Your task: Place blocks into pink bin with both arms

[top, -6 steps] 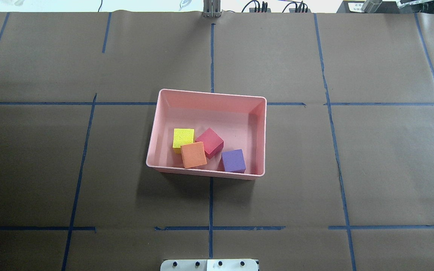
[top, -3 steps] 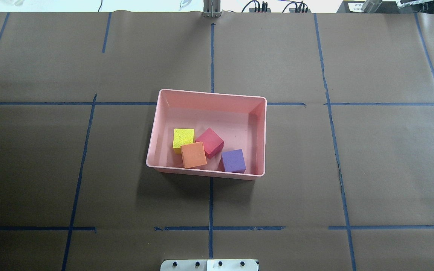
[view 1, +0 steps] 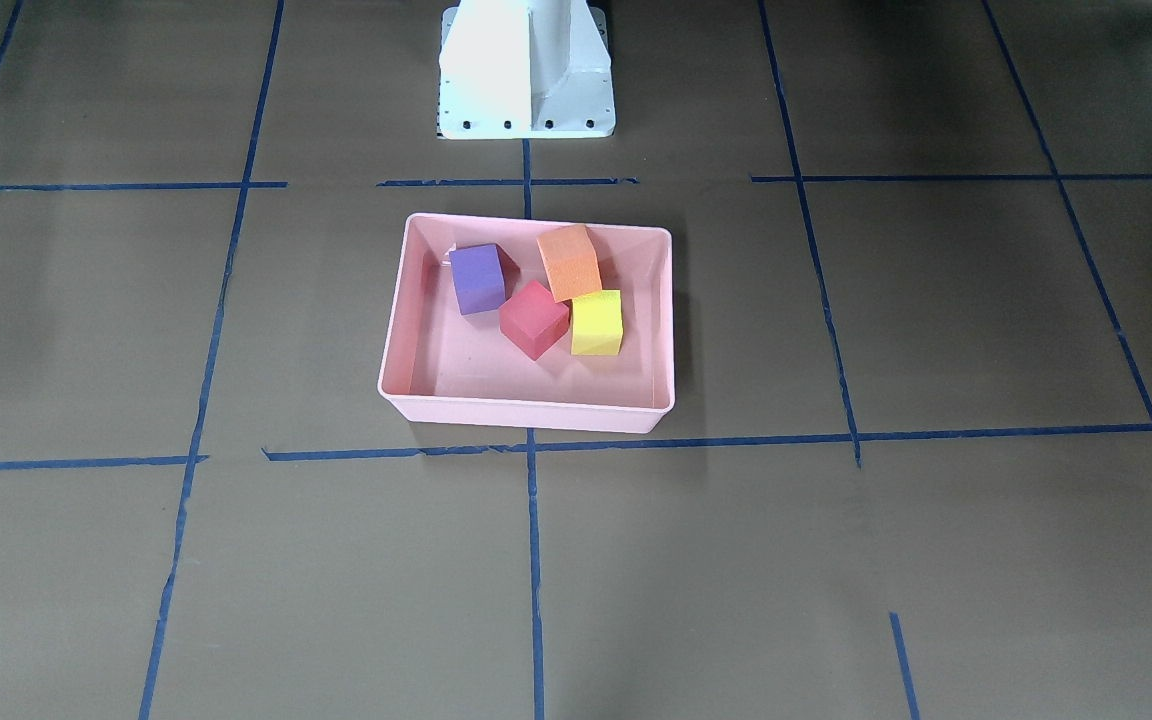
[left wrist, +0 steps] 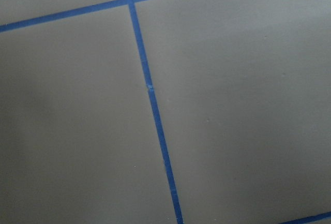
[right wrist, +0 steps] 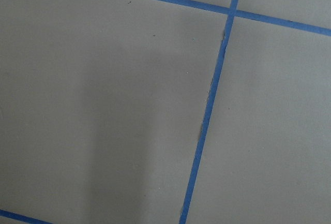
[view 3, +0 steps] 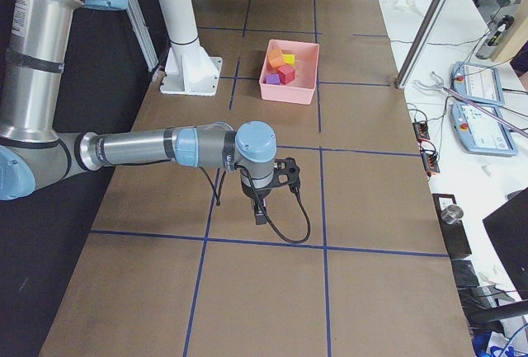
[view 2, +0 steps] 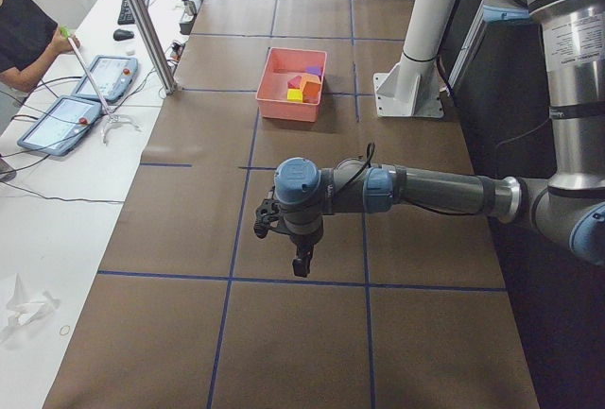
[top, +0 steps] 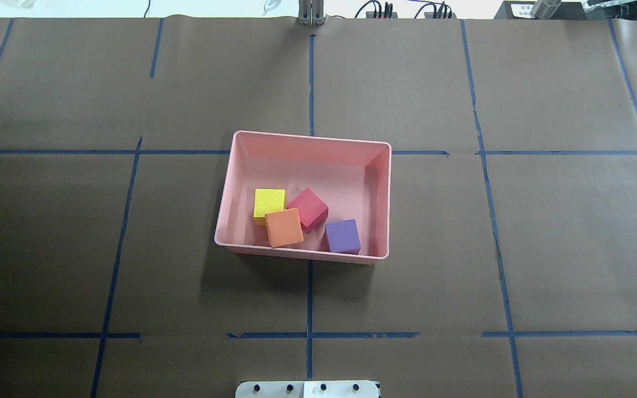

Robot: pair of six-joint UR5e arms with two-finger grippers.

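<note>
The pink bin (top: 307, 136) sits at the table's middle. Inside it lie the yellow-green block (top: 269, 202), the orange block (top: 284, 227), the red-pink block (top: 308, 209) and the purple block (top: 343, 236), clustered near the robot-side wall. The orange block touches the yellow-green and red-pink ones. The bin (view 1: 526, 405) also shows in the front view. My left gripper (view 2: 301, 263) hangs over bare table far to the bin's left. My right gripper (view 3: 260, 213) hangs far to its right. Both show only in side views, so I cannot tell if they are open or shut.
The white pedestal base (view 1: 526, 70) stands just behind the bin on the robot's side. Blue tape lines (top: 309, 298) cross the brown table cover. Both wrist views show only table paper and tape. An operator (view 2: 24, 36) and tablets are beyond the far edge.
</note>
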